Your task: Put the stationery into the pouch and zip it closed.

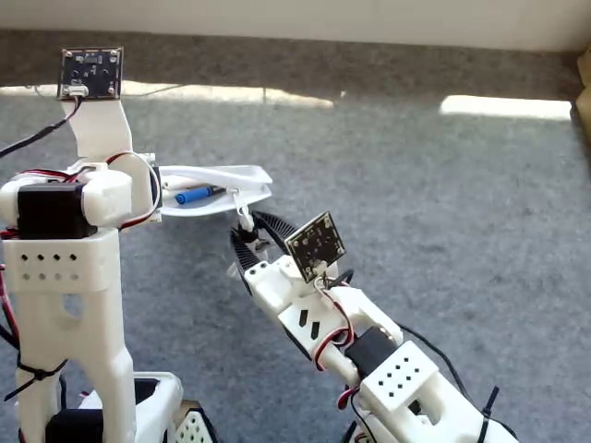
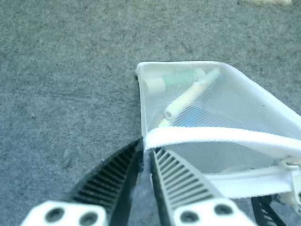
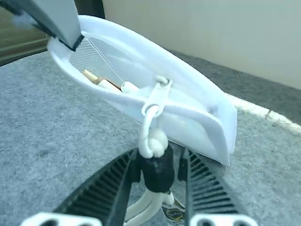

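A white mesh pouch [image 1: 231, 175] is held off the grey carpet between the two arms, its mouth partly open. Inside lie a blue pen [image 1: 194, 195], a white pen [image 2: 188, 96] and a pale green tube [image 2: 176, 79]. My left gripper [image 2: 146, 148] is shut on the pouch's rim [image 2: 155, 137] at one end. My right gripper [image 3: 159, 162] is closing on the black bead of the zipper pull cord [image 3: 151, 127], just below the slider [image 3: 160, 92]. From above, the right gripper [image 1: 245, 231] sits close under the pouch's near edge.
Grey carpet [image 1: 443, 212] stretches away on the right and toward the back. A pale wall base [image 1: 369, 18] runs along the far side. A beige object [image 1: 584, 83] stands at the right edge.
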